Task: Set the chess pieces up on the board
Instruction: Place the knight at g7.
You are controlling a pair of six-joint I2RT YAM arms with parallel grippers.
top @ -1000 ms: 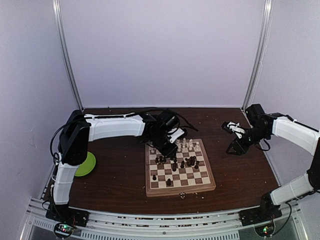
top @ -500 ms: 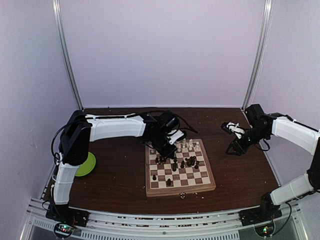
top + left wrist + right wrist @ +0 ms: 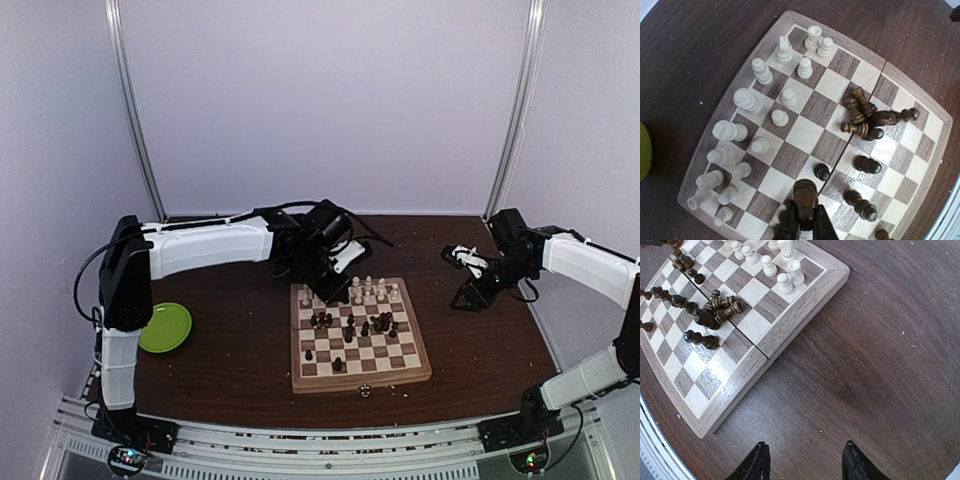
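Observation:
The board (image 3: 362, 383) lies mid-table. Cream-white chess pieces (image 3: 368, 290) stand along its far rows; dark chess pieces (image 3: 350, 325) are scattered mid-board, some lying down. My left gripper (image 3: 322, 278) hovers over the board's far-left corner, shut on a dark chess piece (image 3: 805, 196) held above the squares between the fingers (image 3: 790, 225). In the left wrist view the white pieces (image 3: 762, 71) are on the left and a dark heap (image 3: 860, 112) is on the right. My right gripper (image 3: 468, 292) is open and empty over bare table beside the board's right rim (image 3: 805, 310).
A lime-green plate (image 3: 165, 327) lies at the left of the table. A small pale bit (image 3: 365, 391) lies just in front of the board. Metal posts and purple walls close in the back and sides.
My left arm has pulled back and up with the dark piece, its elbow swinging left and uncovering the green plate. The right arm has hardly moved.

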